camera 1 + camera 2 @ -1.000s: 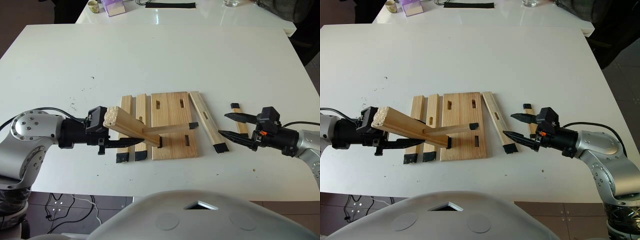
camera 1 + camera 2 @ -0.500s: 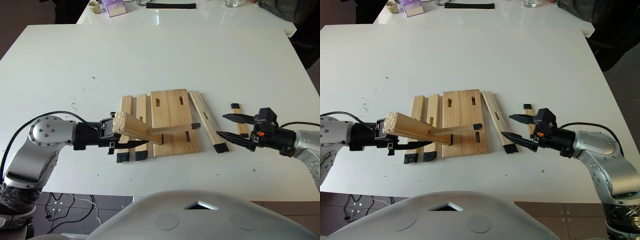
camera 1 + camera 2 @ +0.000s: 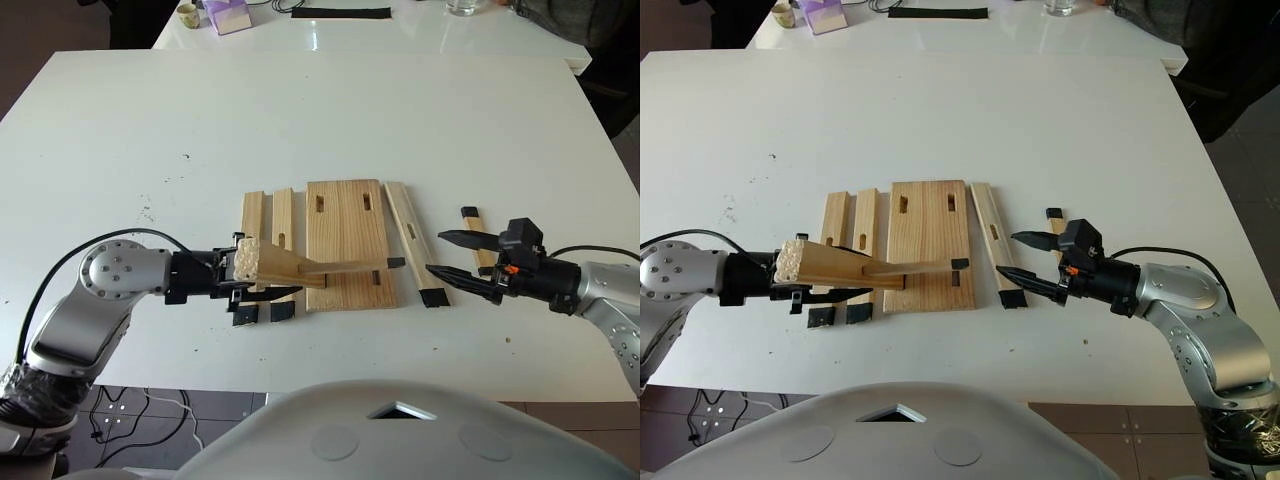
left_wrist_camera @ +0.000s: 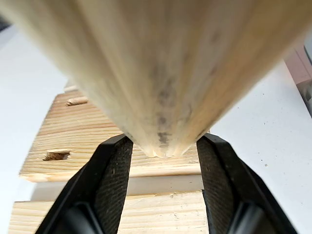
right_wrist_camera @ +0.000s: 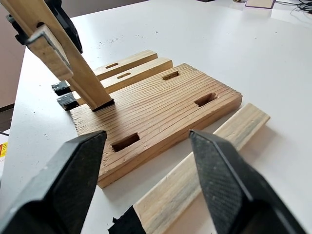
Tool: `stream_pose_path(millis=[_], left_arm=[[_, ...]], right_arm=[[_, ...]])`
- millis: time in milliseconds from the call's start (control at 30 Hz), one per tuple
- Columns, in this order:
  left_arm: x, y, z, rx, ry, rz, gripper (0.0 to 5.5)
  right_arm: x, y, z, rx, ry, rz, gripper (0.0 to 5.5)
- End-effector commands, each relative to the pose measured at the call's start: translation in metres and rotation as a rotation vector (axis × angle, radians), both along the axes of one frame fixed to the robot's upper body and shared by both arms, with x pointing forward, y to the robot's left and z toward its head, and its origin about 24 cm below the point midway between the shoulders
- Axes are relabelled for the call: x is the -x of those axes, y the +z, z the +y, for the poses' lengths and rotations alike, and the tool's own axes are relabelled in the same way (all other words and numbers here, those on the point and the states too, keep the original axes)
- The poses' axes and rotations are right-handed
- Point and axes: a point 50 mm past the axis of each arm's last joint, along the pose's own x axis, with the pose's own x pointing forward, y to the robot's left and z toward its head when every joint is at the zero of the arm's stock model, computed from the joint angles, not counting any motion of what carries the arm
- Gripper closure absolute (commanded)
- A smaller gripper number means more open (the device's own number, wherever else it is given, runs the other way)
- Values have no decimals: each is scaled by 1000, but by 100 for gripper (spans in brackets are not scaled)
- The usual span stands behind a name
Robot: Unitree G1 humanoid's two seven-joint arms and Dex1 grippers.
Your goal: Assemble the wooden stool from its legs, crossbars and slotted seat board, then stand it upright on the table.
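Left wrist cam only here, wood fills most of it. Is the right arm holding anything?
Observer: No. The right gripper is open and empty, beside the loose leg right of the seat board.
Operator: Anything plugged into the leg I hold?
Observer: Yes, a crossbar juts from the held leg over the board.
Operator: Loose parts elsewhere?
Observer: Two legs lie left of the board; a short crossbar lies far right.

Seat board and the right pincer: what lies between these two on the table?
One loose leg with a black foot lies flat between the seat board and the right pincer, as the left eye view shows.
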Motion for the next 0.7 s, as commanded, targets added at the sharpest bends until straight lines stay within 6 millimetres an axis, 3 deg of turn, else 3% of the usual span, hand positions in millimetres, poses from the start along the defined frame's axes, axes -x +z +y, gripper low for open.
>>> stream_pose_path(millis=[33, 200, 367, 567, 700], left_arm=[[-14, -23, 8, -41, 53, 207, 340], [-31, -26, 4, -95, 19, 162, 340], [-29, -38, 8, -148, 19, 144, 340], [-32, -32, 2, -126, 40, 125, 340], [-35, -20, 0, -81, 85, 163, 263]], right_arm=[[-6, 2, 1, 17, -1, -24, 238], [-7, 2, 3, 7, 4, -27, 238], [-4, -1, 3, 2, -17, -20, 238], [-3, -2, 5, -11, -43, -26, 238], [-3, -2, 6, -14, -57, -31, 238]])
